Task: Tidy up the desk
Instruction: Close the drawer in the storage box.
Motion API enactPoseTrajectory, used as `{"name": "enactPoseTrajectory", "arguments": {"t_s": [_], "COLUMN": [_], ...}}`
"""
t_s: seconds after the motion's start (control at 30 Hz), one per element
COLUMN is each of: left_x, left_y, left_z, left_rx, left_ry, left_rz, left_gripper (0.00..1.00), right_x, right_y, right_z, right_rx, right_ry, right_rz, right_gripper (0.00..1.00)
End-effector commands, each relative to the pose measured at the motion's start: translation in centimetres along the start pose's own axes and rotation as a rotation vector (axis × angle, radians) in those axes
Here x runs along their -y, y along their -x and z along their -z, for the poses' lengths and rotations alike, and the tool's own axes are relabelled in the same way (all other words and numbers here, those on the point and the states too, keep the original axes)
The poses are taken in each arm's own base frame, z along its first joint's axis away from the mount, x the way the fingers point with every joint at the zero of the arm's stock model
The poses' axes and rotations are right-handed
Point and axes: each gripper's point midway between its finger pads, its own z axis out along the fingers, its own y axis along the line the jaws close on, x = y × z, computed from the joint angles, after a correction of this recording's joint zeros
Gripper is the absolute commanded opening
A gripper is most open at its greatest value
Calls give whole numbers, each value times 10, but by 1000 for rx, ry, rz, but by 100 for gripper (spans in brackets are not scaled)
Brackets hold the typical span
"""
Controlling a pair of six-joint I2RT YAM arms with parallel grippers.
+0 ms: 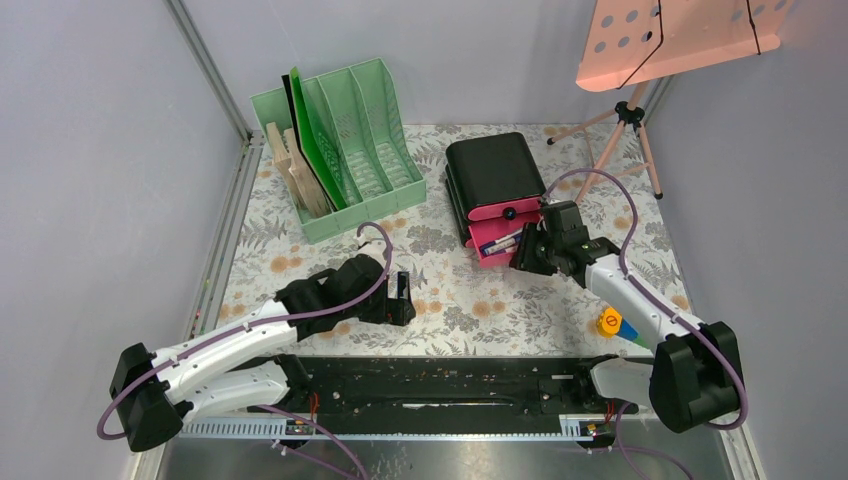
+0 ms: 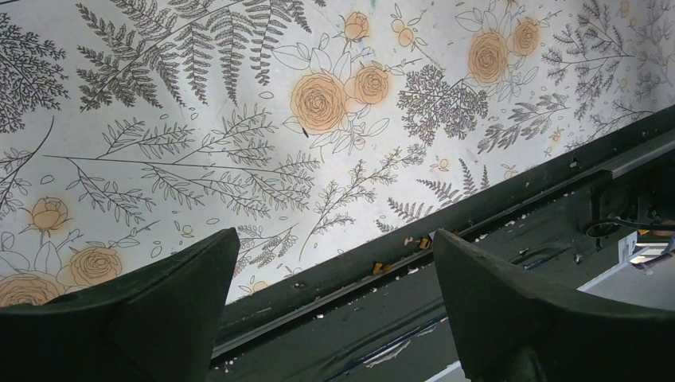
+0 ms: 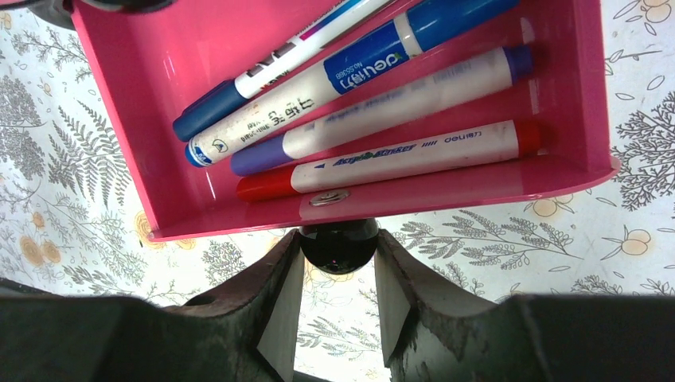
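The bench [image 1: 440,300] fills the middle of the top view, its pale cloth printed with grey ferns and orange flowers, and a black rail [image 1: 430,385] runs along its near edge.

Toward the near-left part, the left end effector [image 1: 400,300] sits low over the cloth close to the rail. In its own wrist view the left end effector [image 2: 334,239] has its fingers [image 2: 183,294] spread wide with nothing between them, so only the printed bench [image 2: 199,119] and the rail [image 2: 493,231] show in the gap (the tips do not touch the cloth).

At the far-left corner stands a mint-green file rack [image 1: 345,140] holding wooden boards and a green folder. Right of it, near the middle of the far edge, is a black drawer box [image 1: 495,170] with its lowest pink drawer [image 1: 492,240] pulled out.

The right end effector [image 1: 525,255] meets that drawer's front. In its wrist view the right end effector [image 3: 338,263] is clamped on the black knob [image 3: 338,243], one finger on each side. Four markers [image 3: 382,111] lie in the drawer [image 3: 199,48], and the bench [image 3: 72,159] shows beneath and to both sides.

Near the near-right corner, beside the right arm, lies a small yellow-and-blue object [image 1: 612,322]. A pink perforated board [image 1: 680,35] on a tripod stands at the far-right corner.
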Motion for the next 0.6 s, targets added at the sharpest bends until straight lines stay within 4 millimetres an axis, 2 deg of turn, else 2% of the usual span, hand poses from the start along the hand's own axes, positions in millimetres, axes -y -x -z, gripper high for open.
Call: {"name": "enactPoseTrajectory", "arguments": {"t_s": [0.0,0.57], "left_x": [1,-4], "left_y": [7,7], "left_z": [2,3], "left_rx": [36,35], "left_ry": [-1,24], "left_rz": [7,-7], "left_gripper": [94,94], "right_x": [-24,-32], "right_y": [39,75], "right_z": [4,-20], "right_rx": [113,172], "right_ry": [71,53], "right_rz": [-6,-42], "right_gripper": [11,10]}}
